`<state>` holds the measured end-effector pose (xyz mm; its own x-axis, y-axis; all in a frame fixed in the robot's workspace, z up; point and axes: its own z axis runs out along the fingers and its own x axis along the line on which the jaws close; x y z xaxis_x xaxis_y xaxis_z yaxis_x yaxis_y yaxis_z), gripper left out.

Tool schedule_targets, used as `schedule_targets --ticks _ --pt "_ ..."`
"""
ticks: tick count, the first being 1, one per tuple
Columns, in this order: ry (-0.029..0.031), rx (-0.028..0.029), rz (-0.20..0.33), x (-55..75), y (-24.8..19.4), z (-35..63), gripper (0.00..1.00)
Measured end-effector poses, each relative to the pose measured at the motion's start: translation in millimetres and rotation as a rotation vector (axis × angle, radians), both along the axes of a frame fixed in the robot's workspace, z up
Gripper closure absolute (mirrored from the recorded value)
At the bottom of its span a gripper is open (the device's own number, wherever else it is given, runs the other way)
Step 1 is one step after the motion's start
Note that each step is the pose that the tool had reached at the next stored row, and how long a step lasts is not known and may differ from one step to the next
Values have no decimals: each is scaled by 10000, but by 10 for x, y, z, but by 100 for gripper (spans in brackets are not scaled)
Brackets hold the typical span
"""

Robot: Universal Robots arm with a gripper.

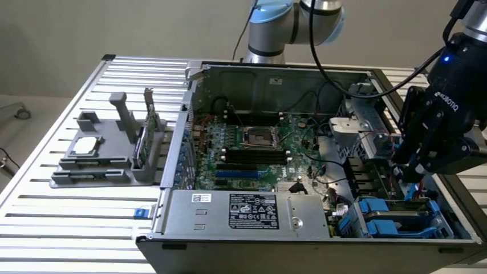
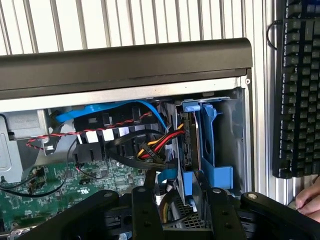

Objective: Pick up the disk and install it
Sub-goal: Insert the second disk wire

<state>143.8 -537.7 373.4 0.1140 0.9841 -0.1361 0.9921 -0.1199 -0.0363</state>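
The disk (image 2: 187, 135) stands on edge inside the blue drive cage (image 2: 216, 155) at the corner of the open computer case, its blue carrier (image 2: 192, 107) framing it. Red, yellow and black cables (image 2: 160, 145) plug in right beside it. My gripper (image 2: 182, 212) hovers over the disk's near end, open, with one black finger (image 2: 146, 210) on each side and a gap to the carrier. In the exterior view the gripper (image 1: 412, 169) hangs just above the blue cage (image 1: 380, 221) at the case's front corner, on that view's right.
The motherboard (image 1: 251, 148) fills the case floor, with the power supply (image 1: 243, 212) at the front. A grey parts stand (image 1: 106, 154) sits on the slatted table at the exterior view's left. A black keyboard (image 2: 300, 85) and a person's hand (image 2: 311, 201) lie beyond the case wall.
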Motion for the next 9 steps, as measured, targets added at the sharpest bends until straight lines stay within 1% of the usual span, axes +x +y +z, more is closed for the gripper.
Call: schedule_targets --ticks 2,3,5,6,7,9 --pt "-7 -14 0 4 0 -5 58" --pt "-10 -23 0 6 0 -6 60" --pt "-16 -36 0 9 0 -9 73" --pt "-18 -44 0 10 0 -10 73" --pt "-19 -52 0 11 0 -11 78" --pt "-21 -62 0 12 0 -11 80"
